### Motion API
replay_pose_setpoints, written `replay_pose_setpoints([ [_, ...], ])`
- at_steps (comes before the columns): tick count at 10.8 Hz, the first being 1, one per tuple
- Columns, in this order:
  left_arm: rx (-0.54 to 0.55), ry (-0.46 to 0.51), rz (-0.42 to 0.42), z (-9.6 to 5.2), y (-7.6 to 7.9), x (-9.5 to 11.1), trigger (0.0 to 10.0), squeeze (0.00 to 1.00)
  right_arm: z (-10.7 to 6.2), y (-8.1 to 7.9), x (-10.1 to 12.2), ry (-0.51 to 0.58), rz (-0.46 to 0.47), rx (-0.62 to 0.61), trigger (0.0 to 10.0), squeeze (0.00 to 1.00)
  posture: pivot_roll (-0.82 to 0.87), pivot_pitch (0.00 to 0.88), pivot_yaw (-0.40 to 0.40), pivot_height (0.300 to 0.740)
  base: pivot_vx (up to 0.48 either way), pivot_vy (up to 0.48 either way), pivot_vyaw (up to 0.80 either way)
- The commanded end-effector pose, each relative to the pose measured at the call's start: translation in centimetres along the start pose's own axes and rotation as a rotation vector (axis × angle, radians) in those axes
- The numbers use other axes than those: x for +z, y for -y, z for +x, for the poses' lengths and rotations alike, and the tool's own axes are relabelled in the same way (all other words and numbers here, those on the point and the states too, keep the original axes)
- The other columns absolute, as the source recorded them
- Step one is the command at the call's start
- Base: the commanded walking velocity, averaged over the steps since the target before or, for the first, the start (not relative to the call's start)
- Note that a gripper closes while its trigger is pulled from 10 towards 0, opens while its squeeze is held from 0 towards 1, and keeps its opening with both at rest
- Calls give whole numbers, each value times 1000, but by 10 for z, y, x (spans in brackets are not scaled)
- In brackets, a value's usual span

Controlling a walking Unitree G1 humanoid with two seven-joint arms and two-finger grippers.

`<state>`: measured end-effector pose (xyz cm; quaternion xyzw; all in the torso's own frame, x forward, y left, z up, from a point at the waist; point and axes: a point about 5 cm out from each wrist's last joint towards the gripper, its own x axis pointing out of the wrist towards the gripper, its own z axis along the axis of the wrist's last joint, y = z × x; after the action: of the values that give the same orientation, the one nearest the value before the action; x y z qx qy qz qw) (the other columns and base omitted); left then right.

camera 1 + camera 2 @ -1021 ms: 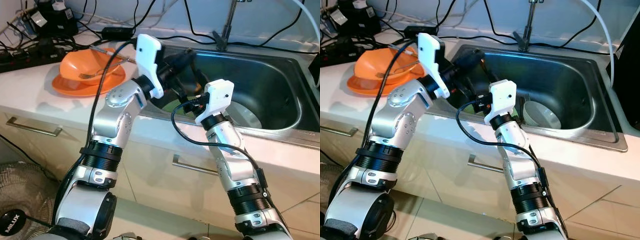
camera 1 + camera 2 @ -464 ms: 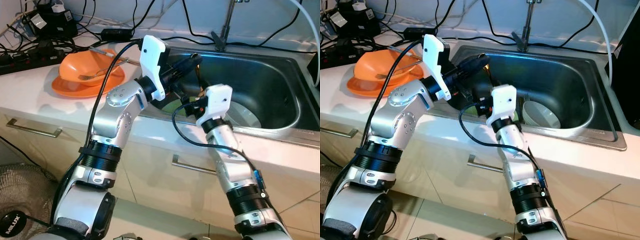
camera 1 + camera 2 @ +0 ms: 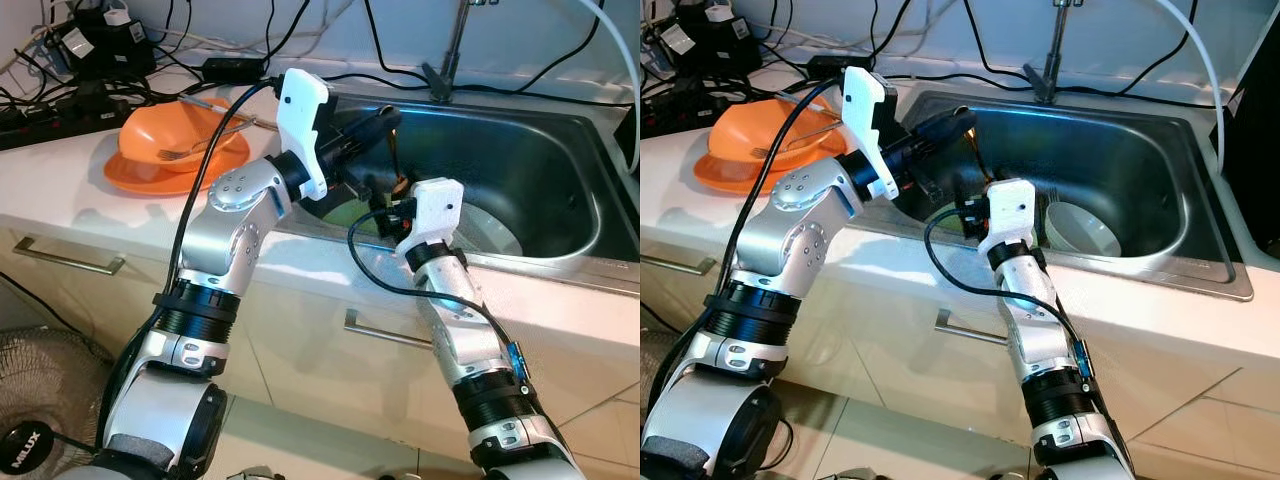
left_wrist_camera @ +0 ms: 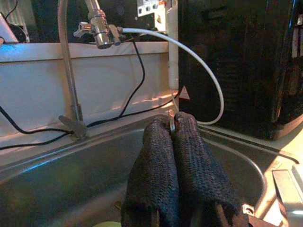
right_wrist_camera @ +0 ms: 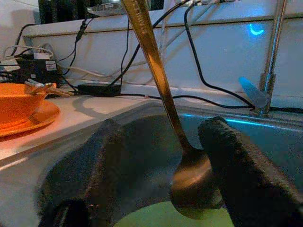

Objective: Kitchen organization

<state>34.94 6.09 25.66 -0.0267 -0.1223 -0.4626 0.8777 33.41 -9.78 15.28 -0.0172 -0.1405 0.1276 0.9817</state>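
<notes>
We found both arms reaching over the front edge of the steel sink (image 3: pixel 560 150), at about one o'clock from the middle of the head views. The left gripper (image 3: pixel 385 118) had its jaws clenched on the top of a long spoon (image 5: pixel 163 99); in the left wrist view the two black fingers (image 4: pixel 161 161) pressed together with a sliver of metal between their tips. The spoon hung upright from that grip, bowl downward, over the sink's left part.

The right gripper (image 5: pixel 165 189) sat just below, its jaws released and spread to either side of the spoon's bowl, one pad near the bowl, neither clearly touching. We judged this a handover in the making: the left held the handle high so that the right could close lower down. A pale green dish showed directly beneath the spoon, so a slip would have dropped it there.

A white bowl (image 3: pixel 1080 228) lay on the sink floor at three o'clock from the grippers. On the worktop (image 3: pixel 60 190), at ten o'clock, an orange bowl (image 3: pixel 170 135) stood on an orange plate (image 3: pixel 140 172) with a fork (image 3: pixel 185 150) resting in it, seemingly the place where sorted pieces were gathered. The tap (image 3: pixel 450 50) rose behind the sink at twelve o'clock.

We could read the brand MILUX on the fan.
</notes>
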Motion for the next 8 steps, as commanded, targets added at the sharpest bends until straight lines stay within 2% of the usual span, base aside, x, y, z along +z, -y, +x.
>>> replay_pose_setpoints([
  [1, -2, -12, 11, 0, 1, 1, 10000, 0, 4, -2, 4, 21, -2, 2, 0, 0, 25, 0, 62, 740, 0, 0, 0],
  [8, -24, -9, -25, 0, 6, -1, 10000, 0, 4, -2, 1, 17, 1, -3, 0, 0, 30, 10, 56, 740, 0, 0, 0],
])
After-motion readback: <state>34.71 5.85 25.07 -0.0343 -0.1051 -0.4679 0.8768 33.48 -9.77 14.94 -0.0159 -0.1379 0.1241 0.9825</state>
